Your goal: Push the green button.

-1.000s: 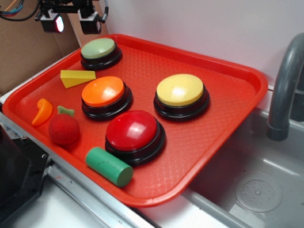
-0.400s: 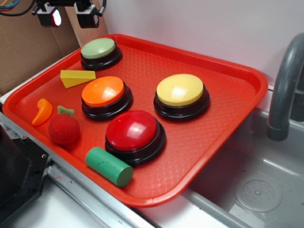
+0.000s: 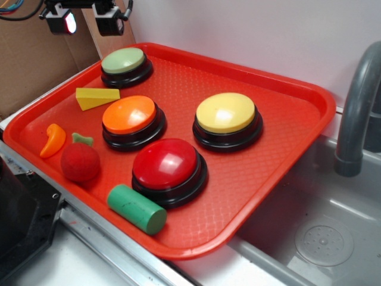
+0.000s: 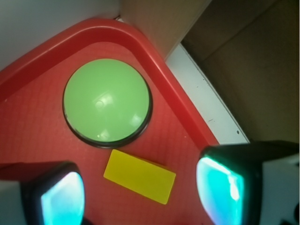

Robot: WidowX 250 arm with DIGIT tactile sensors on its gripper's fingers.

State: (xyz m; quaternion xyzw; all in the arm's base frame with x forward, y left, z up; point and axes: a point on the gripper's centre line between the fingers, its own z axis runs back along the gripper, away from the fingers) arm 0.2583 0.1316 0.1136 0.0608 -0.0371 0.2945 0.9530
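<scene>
I see the red tray (image 3: 286, 119) first, tilted across a gray sink (image 3: 321, 226) w/ a gray faucet (image 3: 357, 113) at right. On the tray: green button (image 3: 123, 61) in the far corner, near the rim; wrist view shows it (image 4: 107, 100) ahead, left of centre, w/ the yellow wedge (image 4: 139, 176) just below it, apart from its base. Then yellow button (image 3: 227, 113), red button (image 3: 166, 164), orange button (image 3: 130, 115). Smaller: green cylinder (image 3: 137, 208) lying on its side touching the red button's base, red ball (image 3: 80, 161), yellow wedge (image 3: 97, 98), orange piece (image 3: 53, 139). My gripper (image 3: 86, 21) hangs above the tray's far left corner, beside the green button, not touching it; fingers (image 4: 220, 187) spread wide, nothing between them.
</scene>
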